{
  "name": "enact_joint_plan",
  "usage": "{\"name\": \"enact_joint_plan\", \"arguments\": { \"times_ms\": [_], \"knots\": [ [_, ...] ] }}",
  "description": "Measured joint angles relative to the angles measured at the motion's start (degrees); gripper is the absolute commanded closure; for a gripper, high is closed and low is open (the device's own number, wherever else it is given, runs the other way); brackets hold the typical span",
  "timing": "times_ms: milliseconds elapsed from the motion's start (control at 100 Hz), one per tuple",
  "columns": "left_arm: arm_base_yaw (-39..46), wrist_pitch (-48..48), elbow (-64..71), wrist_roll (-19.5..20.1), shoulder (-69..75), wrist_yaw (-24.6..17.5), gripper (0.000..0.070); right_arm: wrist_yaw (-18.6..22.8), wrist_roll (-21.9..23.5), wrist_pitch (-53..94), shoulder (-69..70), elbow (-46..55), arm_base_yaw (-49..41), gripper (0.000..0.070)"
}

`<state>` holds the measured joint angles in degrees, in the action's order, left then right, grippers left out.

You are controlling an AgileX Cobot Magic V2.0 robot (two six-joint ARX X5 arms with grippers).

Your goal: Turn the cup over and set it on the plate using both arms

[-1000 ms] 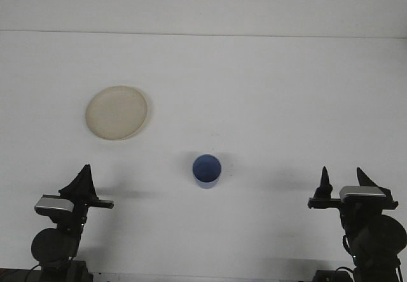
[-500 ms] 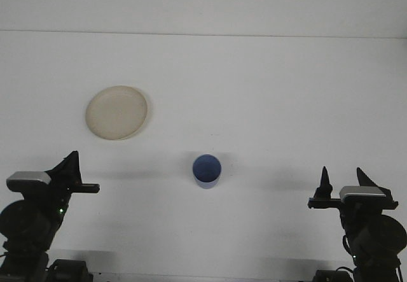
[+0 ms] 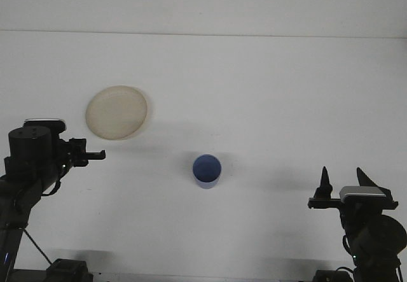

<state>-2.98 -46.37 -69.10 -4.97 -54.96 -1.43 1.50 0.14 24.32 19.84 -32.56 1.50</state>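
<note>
A blue cup point(image 3: 206, 170) stands on the white table near the middle, its mouth facing up toward the camera. A beige round plate point(image 3: 117, 112) lies flat to the cup's upper left. My left gripper point(image 3: 94, 155) is raised at the left side, just below the plate's lower left rim and pointing right toward the cup, well apart from it. My right gripper point(image 3: 343, 177) sits low at the front right, open, with nothing between its two upright fingers point(image 3: 325, 177), far to the right of the cup.
The white table point(image 3: 267, 91) runs back to a pale wall edge near the top. Both arm bases stand at the front corners.
My left arm has risen from its low rest pose and swung up and forward, ending beside the plate. The right arm, cup and plate have not moved.
</note>
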Motion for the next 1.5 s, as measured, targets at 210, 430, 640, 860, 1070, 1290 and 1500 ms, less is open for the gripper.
{"name": "enact_joint_plan", "arguments": {
  "times_ms": [210,430,640,860,1070,1290,1500],
  "knots": [
    [-0.1,-0.2,-0.1,0.1,-0.5,0.0,0.067,0.0,0.0,0.0,0.0,0.0,0.0,0.0168],
    [-0.1,-0.6,-0.1,-0.1,-0.5,0.0,0.0186,0.0,0.0,0.0,0.0,0.0,0.0,0.0168],
    [-0.5,-1.2,-0.1,-0.1,-0.5,0.0,0.0153,0.0,0.0,0.0,0.0,0.0,0.0,0.0168],
    [-7.4,-2.2,-3.7,-0.3,-4.6,-2.1,0.0154,0.0,0.0,0.0,0.0,0.0,0.0,0.0168],
    [-20.0,-2.4,-10.2,-1.6,-15.7,-2.6,0.0156,0.0,0.0,0.0,0.0,0.0,0.0,0.0168],
    [-30.9,-4.8,-18.8,-1.8,-30.6,-3.0,0.0156,0.0,0.0,0.0,0.0,0.0,0.0,0.0168],
    [-36.4,-6.3,-24.3,-1.4,-40.5,-2.9,0.0156,0.0,0.0,0.0,0.0,0.0,0.0,0.0168]
  ]
}}
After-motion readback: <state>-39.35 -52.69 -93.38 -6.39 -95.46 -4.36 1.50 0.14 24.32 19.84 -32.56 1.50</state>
